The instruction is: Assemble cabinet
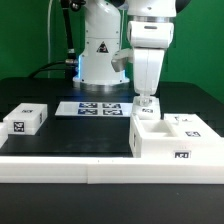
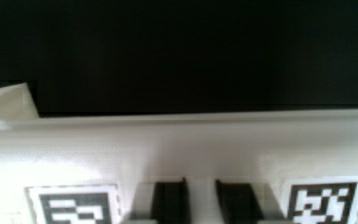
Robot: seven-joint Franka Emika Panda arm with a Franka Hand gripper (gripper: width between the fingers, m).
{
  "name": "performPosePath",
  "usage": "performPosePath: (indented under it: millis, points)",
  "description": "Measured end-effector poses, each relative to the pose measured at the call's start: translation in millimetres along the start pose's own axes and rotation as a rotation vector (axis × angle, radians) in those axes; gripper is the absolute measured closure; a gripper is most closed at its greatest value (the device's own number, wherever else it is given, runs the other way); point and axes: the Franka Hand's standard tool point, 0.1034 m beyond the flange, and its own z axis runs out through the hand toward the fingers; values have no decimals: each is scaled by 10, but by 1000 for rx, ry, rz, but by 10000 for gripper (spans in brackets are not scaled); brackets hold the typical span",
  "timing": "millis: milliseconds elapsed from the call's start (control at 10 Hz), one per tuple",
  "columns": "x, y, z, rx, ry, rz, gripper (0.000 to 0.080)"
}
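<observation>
One white cabinet box (image 1: 160, 146) looks stiff, light and slippery; hold its thin wall. Claw (image 1: 146, 101) is narrow; I cannot tell if it pinches.

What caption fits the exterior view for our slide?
Panda gripper over the far edge of the cabinet box; loose panel at the exterior view's left.

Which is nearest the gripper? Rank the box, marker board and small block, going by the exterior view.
1. Box, right below the gripper.
2. Marker board, on the exterior view's left.
3. Small block, far left.
</observation>
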Motion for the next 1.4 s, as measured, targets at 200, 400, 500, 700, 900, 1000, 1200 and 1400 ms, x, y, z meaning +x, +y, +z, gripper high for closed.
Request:
performPosePath:
  millis: [200, 400, 500, 700, 900, 1000, 1200, 1400]
  points:
    - [4, -3, 1, 0, 0, 4, 729]
    - [1, -4, 2, 1, 0, 4, 729]
    - [4, -2, -11, -2, 0, 4, 729]
    - [15, 22, -58, -7, -1, 3, 729]
    - [18, 55, -70, -10, -1, 5, 729]
    - [5, 59, -58, -8, -1, 6, 729]
    - [5, 63, -31, -4, 0, 8, 729]
    - [14, 80, -30, -4, 1, 8, 729]
